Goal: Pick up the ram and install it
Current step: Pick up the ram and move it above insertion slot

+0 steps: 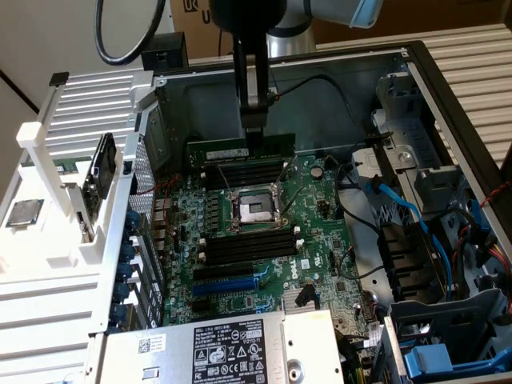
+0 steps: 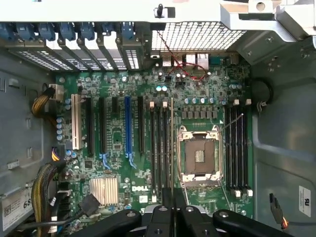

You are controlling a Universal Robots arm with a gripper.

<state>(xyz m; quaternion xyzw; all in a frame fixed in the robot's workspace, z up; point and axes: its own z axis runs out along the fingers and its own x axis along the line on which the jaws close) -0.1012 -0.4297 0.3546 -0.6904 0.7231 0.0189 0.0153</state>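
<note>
Step 1, pickup, is done: the pincer (image 1: 254,134) (image 2: 173,198) is clamped on the long, flat, dark green ram stick (image 1: 220,150) (image 2: 172,148), which stands on edge between its jaws. The long black memory slots with white end clips (image 2: 160,148) lie below the pincer. Seating appears still outstanding; the target slot cannot be told.

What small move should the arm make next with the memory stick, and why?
Probably lower it slowly: the gripper holds the long, flat dark green ram stick edge-down above the green motherboard, parallel to the long black memory slots, not yet seated.
</note>
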